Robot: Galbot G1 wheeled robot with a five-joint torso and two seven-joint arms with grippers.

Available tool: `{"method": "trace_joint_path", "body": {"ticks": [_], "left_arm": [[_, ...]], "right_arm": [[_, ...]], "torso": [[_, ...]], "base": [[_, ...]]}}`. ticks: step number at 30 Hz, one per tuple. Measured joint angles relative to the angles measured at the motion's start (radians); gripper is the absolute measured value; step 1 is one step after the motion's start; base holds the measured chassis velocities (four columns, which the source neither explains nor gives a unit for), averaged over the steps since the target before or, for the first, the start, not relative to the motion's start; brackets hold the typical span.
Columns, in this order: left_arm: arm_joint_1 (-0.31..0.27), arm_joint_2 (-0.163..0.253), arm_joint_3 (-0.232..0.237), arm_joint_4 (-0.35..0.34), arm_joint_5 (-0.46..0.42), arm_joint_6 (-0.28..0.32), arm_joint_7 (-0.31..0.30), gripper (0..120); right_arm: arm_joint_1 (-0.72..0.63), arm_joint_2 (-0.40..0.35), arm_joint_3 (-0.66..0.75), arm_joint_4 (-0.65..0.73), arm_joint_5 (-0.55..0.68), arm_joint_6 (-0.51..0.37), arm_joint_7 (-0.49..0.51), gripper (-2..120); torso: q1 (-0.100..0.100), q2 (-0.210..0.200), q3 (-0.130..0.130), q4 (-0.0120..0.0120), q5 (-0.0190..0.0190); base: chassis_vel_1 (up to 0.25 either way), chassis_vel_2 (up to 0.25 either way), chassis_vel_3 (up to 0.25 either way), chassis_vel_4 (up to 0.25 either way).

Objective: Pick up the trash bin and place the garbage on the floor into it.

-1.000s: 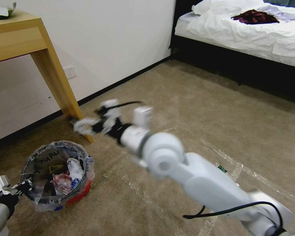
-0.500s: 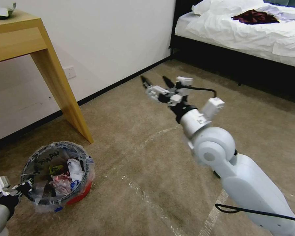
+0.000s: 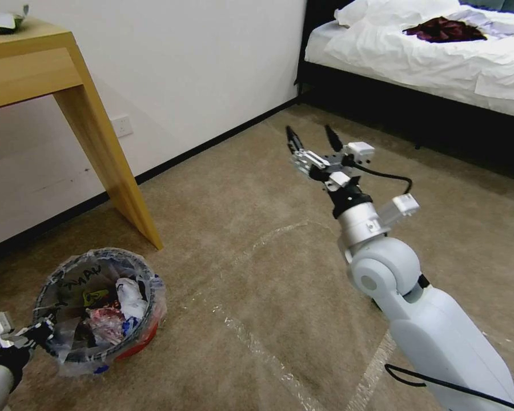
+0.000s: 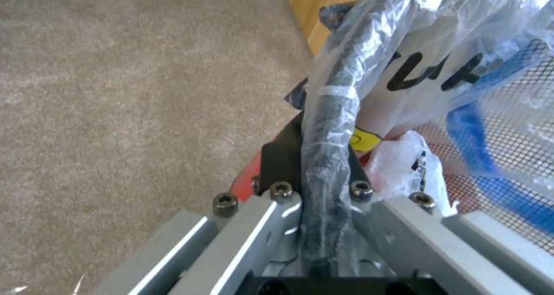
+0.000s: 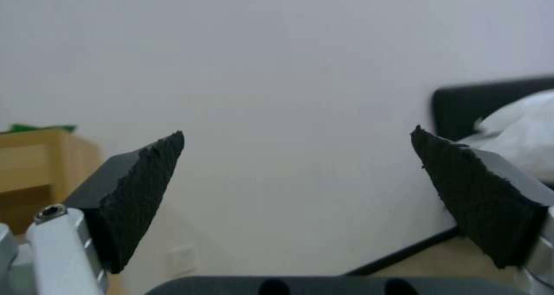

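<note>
While left gripper (image 3: pixel 37 331) pinches trash bin (image 3: pixel 100 311) rim, right gripper (image 3: pixel 312 137) spread

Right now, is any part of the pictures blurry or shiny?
Head view: sharp, with tape lines gleaming on the floor. Left wrist view: the trash bin rim is soft from closeness. Right wrist view: the right gripper pads are sharp, the wall hazy.

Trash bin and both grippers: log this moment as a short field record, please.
trash bin: on the floor near the wooden table leg, lined with a clear bag, litter inside
left gripper: shut on the trash bin's rim, at the bin's near-left side
right gripper: open, empty, raised above the floor, pointing toward the wall
bed: far right, dark cloth on it
</note>
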Motion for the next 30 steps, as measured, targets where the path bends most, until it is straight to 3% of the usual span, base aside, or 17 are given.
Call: {"method": "trace_joint_path", "body": {"ticks": [2,14,30], "left_arm": [[0.002,-0.01,0.0,-0.004,0.002,-0.001,0.002,0],[-0.002,-0.026,0.003,-0.007,0.009,-0.002,0.007,0],[-0.013,-0.052,0.015,0.009,0.049,-0.009,0.046,0]], "right_arm": [[-0.039,0.024,0.063,-0.031,-0.066,0.061,-0.034,100],[-0.141,0.034,0.247,-0.144,-0.131,0.201,-0.113,100],[-0.205,0.082,0.258,-0.202,-0.191,0.249,-0.111,100]], "torso": [[0.0,0.0,0.0,0.0002,0.0],[0.0,0.0,0.0,0.0003,0.0002],[0.0,0.0,0.0,0.0002,0.0]], "base": [[0.0,0.0,0.0,0.0],[0.0,0.0,0.0,0.0],[0.0,0.0,0.0,0.0]]}}
